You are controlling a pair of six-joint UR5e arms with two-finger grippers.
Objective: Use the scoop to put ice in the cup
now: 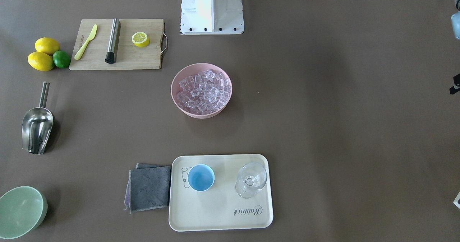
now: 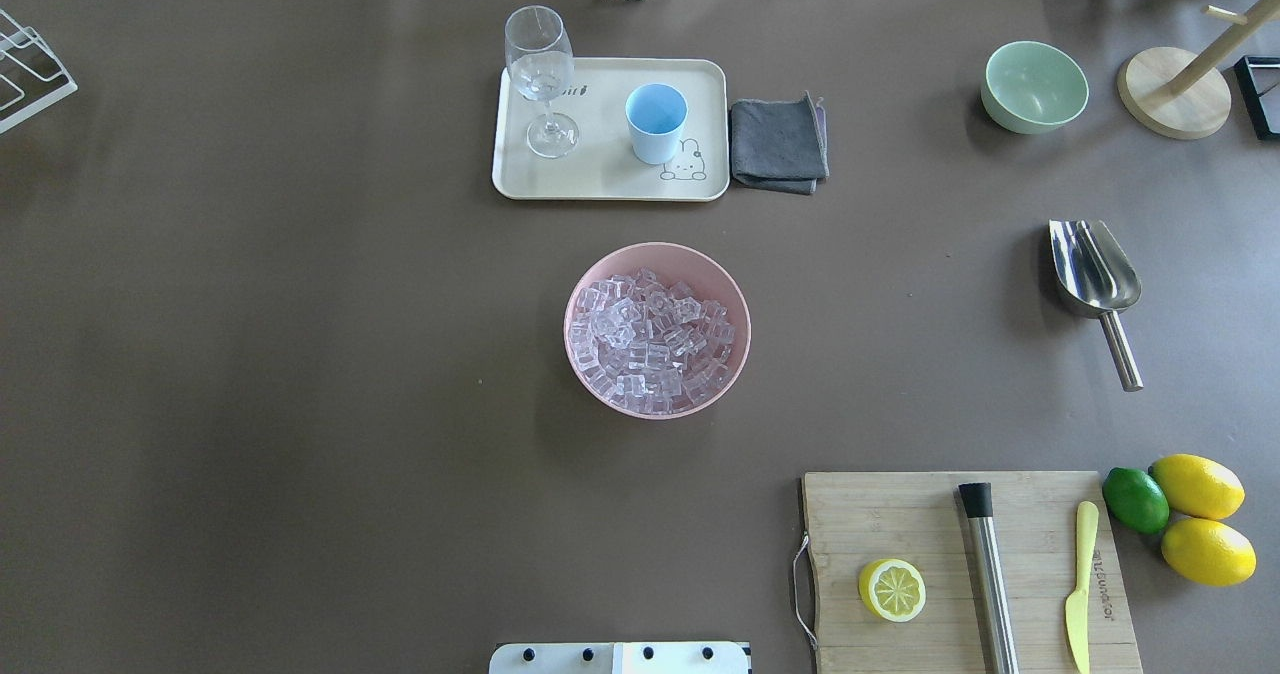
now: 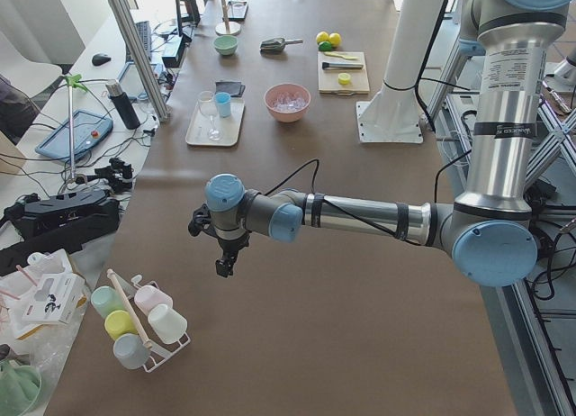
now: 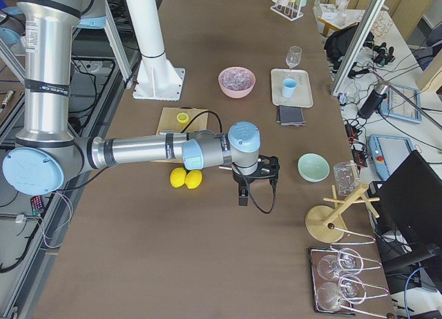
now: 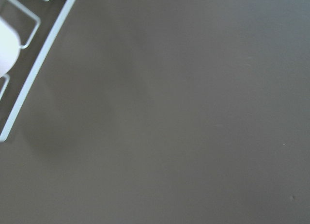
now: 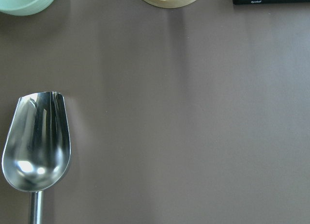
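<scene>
The ice (image 2: 655,339) fills a pink bowl (image 2: 657,247) at the table's middle. The light-blue cup (image 2: 656,122) stands upright on a cream tray (image 2: 600,182) at the far side. The steel scoop (image 2: 1095,269) lies on the table at the right, handle toward the robot; it also shows at the lower left of the right wrist view (image 6: 38,149). My right gripper (image 4: 245,193) hangs above the table near the scoop. My left gripper (image 3: 223,261) hangs over bare table far to the left. Both show only in the side views, and both are wide open.
A stemmed glass (image 2: 540,64) shares the tray; a grey cloth (image 2: 778,142) lies beside it. A green bowl (image 2: 1034,86) and a wooden stand (image 2: 1175,94) sit far right. A cutting board (image 2: 900,514) with steel cylinder (image 2: 988,579), knife and half lemon is near right, beside lemons and a lime.
</scene>
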